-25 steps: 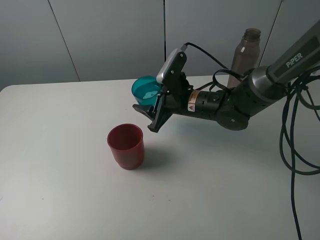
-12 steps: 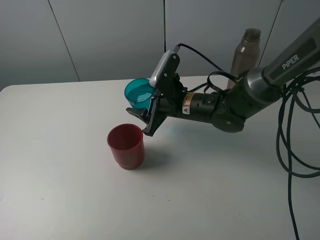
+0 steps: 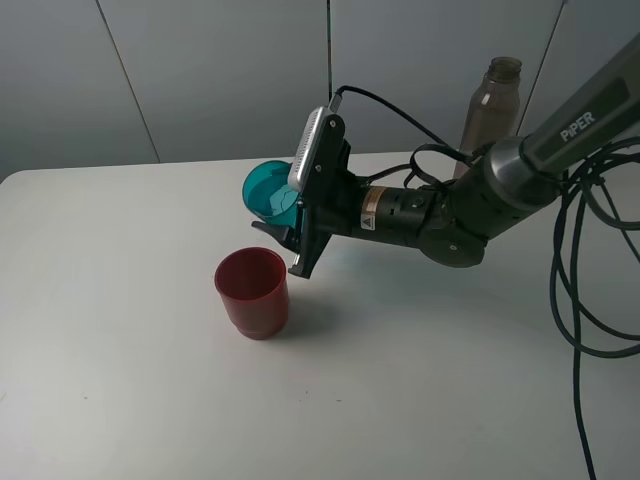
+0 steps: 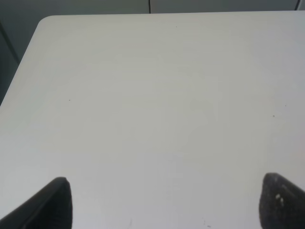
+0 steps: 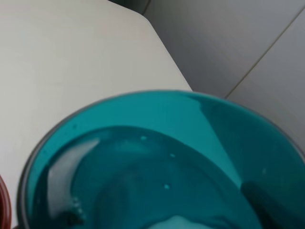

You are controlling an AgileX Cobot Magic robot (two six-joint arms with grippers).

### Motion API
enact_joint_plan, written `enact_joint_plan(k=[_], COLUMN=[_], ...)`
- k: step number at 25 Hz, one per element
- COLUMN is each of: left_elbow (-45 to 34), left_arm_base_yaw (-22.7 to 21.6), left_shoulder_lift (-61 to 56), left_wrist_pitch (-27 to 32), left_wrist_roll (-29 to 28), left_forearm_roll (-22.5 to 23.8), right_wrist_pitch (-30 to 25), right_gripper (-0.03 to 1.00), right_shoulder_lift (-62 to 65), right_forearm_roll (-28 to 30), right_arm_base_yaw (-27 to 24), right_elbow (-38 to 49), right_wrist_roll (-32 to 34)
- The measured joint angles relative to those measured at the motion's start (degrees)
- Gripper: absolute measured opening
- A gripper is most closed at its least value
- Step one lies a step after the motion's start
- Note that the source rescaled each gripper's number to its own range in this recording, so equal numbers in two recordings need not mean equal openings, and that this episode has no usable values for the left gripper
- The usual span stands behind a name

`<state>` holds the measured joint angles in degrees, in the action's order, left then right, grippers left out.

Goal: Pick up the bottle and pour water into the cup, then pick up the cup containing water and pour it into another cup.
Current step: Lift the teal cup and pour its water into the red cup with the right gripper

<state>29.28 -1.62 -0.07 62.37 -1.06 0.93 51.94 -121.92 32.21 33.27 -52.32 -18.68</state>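
From the high camera, the right hand [image 3: 282, 248] is clenched on the teal cup [image 3: 264, 190], gripping it by the side wall so the mouth is free to pour. The cup is off the table [image 3: 120, 380] and tipped, its mouth turned left and downward toward the red cup [image 3: 252, 292]. The red cup stands upright on the table, just below and slightly nearer than the teal one, and the two do not touch. No stream shows between them, so I judge the pour is only about to begin. The bottle [image 3: 487, 105] stands upright at the far right, well apart, probably set there so the arm can swing without striking it.

In the left wrist view, the left hand [image 4: 167, 205] is released. Its two dark fingertips [image 4: 52, 205] stand wide apart over bare table with nothing between them, which looks like parking clear of the work.

In the right wrist view, the teal cup [image 5: 157, 157] fills nearly the whole picture and water glints inside it. A sliver of the red cup's rim [image 5: 2, 205] shows at the edge, so the receiving cup lies close to the lip.
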Motion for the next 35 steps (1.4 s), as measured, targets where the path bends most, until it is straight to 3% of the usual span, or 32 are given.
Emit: enact_joint_plan(k=[22,35], left_elbow=[0.0,0.0], left_arm_base_yaw=[0.0,0.0], left_shoulder_lift=[0.0,0.0], left_wrist_pitch=[0.0,0.0], left_wrist_roll=[0.0,-0.2], left_forearm_roll=[0.0,0.0], right_wrist_pitch=[3.8,10.4], right_gripper=[0.06,0.06], right_shoulder_lift=[0.0,0.0], right_forearm_roll=[-2.6,-2.9], right_arm_base_yaw=[0.0,0.0], right_elbow=[-0.5,-0.6], right_wrist_roll=[-30.8,-37.6])
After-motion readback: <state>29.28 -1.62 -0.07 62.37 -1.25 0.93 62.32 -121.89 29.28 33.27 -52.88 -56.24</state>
